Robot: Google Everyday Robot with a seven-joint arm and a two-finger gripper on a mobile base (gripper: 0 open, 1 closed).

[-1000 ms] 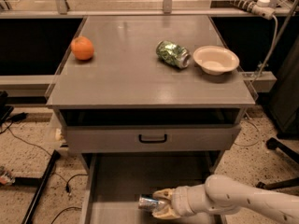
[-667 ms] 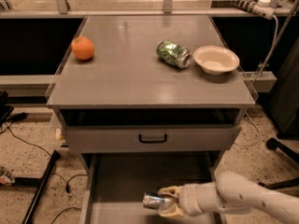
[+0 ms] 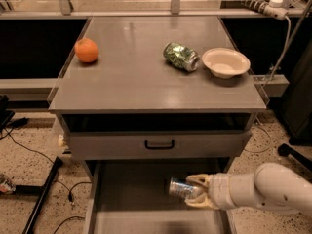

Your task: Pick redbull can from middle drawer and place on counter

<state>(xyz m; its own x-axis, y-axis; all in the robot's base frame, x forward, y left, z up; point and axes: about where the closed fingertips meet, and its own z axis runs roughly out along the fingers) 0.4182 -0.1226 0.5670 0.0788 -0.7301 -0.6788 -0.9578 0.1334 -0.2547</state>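
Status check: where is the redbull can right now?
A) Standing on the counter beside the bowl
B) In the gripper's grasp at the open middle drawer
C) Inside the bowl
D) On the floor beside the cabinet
B: the redbull can lies sideways between the fingers of the gripper above the middle drawer floor, well below the counter.

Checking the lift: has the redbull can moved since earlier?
Yes: the redbull can, in the gripper over the middle drawer, went up-right, nearer the black handle.
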